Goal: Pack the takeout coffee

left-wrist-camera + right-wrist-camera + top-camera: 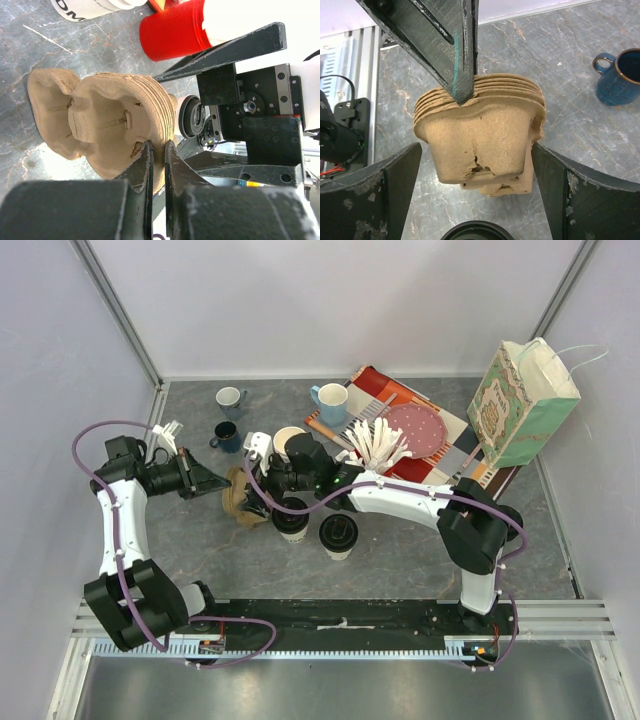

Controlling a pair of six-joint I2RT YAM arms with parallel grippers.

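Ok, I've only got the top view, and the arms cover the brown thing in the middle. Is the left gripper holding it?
Observer: Yes. The left wrist view shows the left gripper shut on the rim of the carrier stack.
Operator: A stack, not one carrier?
Observer: Several, nested. The right wrist view shows their rims layered one over another.
Operator: And the right gripper?
Observer: The right gripper is open, one finger on each side of the stack, not clamped on it.
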